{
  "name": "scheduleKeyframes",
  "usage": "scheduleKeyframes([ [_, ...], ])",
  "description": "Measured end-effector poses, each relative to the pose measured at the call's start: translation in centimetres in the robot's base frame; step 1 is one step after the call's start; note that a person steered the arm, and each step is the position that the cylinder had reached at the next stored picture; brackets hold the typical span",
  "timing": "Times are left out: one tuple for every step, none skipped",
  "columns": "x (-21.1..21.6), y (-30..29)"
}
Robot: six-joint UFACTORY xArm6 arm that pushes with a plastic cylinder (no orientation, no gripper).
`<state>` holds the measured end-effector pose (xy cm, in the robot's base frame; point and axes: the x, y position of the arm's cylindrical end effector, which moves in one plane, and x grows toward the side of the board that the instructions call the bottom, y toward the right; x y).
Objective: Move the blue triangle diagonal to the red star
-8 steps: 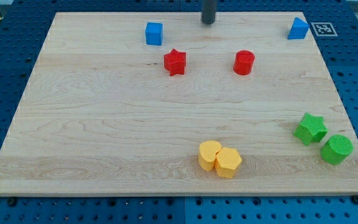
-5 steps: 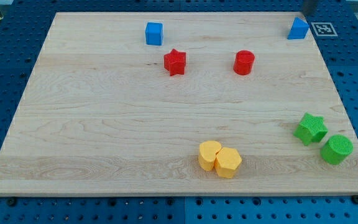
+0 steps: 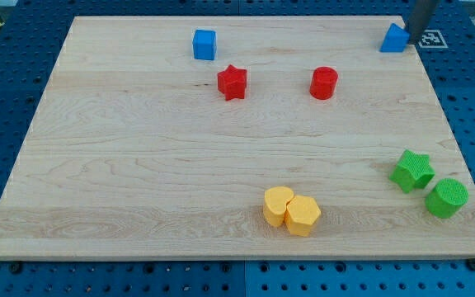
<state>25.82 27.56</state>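
The blue triangle [image 3: 394,39] sits at the board's top right corner. My tip [image 3: 417,42] stands just to its right, at or touching its right side, with the dark rod rising out of the view's top. The red star [image 3: 232,82] lies in the upper middle of the board, far to the left of the triangle.
A blue cube [image 3: 204,44] lies up and left of the red star. A red cylinder [image 3: 324,82] lies right of the star. A green star [image 3: 411,171] and green cylinder [image 3: 447,198] sit at the right edge. Two yellow blocks [image 3: 291,210] touch near the bottom. A tag [image 3: 432,38] lies off the board's corner.
The rod moved from the top middle of the board to the right, and has come down beside the blue triangle's right side. The blocks have not visibly moved.
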Motion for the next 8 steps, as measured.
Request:
scheduleKeyframes([
  [0.0,-3.3],
  [0.0,-5.3],
  [1.7,-5.4],
  [4.0,-5.4],
  [4.2,-5.7],
  [4.2,-6.1],
  [4.2,-6.3],
  [4.2,-6.4],
])
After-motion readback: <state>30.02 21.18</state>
